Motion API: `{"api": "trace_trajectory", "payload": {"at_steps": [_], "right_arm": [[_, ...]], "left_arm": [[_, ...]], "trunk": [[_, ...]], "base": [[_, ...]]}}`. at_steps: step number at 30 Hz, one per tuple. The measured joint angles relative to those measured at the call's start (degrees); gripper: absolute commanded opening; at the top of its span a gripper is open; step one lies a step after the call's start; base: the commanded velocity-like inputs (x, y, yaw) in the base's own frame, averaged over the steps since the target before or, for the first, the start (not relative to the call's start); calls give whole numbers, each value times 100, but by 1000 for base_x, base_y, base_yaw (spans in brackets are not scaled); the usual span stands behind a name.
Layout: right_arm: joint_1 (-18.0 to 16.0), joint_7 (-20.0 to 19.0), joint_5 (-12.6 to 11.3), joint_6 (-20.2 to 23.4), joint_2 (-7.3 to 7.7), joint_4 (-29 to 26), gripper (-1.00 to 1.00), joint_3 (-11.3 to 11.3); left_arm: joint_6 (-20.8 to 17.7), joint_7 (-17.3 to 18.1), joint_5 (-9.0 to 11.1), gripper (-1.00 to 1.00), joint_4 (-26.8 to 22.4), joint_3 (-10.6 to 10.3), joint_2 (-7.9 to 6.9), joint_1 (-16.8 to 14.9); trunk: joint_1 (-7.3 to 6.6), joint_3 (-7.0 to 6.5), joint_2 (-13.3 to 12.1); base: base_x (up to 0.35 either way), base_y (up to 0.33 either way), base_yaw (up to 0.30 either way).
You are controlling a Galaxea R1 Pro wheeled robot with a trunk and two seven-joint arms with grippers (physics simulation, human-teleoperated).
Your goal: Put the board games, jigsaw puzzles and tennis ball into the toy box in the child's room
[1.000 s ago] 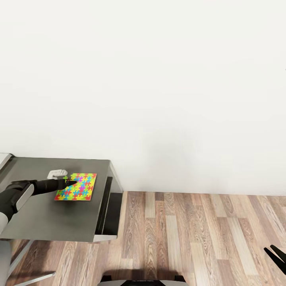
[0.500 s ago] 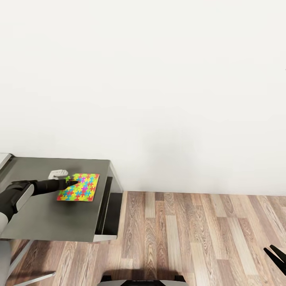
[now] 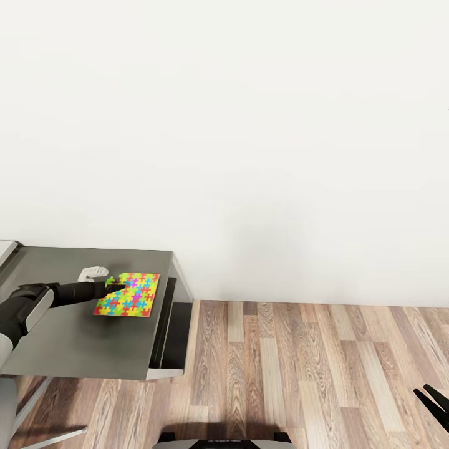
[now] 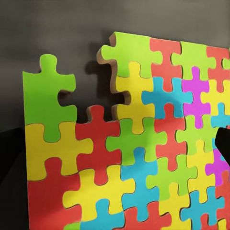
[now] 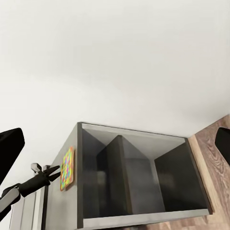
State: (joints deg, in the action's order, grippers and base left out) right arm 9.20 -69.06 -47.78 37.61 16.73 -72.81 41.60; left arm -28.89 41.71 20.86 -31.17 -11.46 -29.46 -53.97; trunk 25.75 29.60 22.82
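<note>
The jigsaw puzzle (image 4: 143, 143) is looking like thick matt cardboard, the counter (image 3: 81, 337) is showing smooth dull grey, and the floor (image 3: 312, 374) is showing grained wood planks.

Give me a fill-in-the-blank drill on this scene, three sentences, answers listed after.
1. The jigsaw puzzle lies flat on the dark grey ____.
2. The arm reaching to the puzzle ends in the ____ gripper.
3. The floor beside the table is made of ____ planks.

Missing words: table; left; wood
</note>
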Motion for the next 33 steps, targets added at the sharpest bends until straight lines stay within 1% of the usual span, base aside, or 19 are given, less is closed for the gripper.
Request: {"api": "trace_trajectory", "payload": {"at_steps": [18,26,33], "right_arm": [[0,0,0,-9,-5,14,100,-1],[0,0,0,-9,-5,14,100,-4],[0,0,0,-9,-5,13,100,-8]], "left_arm": [[-3,33,35,100,0,-5,0,3],[-9,363,-1,100,-1,-42,0,4],[-12,427,0,100,-1,-61,3,5]], "trunk": [[0,0,0],[0,0,0],[0,0,0]], "base": [[0,0,0],[0,0,0],[0,0,0]]}}
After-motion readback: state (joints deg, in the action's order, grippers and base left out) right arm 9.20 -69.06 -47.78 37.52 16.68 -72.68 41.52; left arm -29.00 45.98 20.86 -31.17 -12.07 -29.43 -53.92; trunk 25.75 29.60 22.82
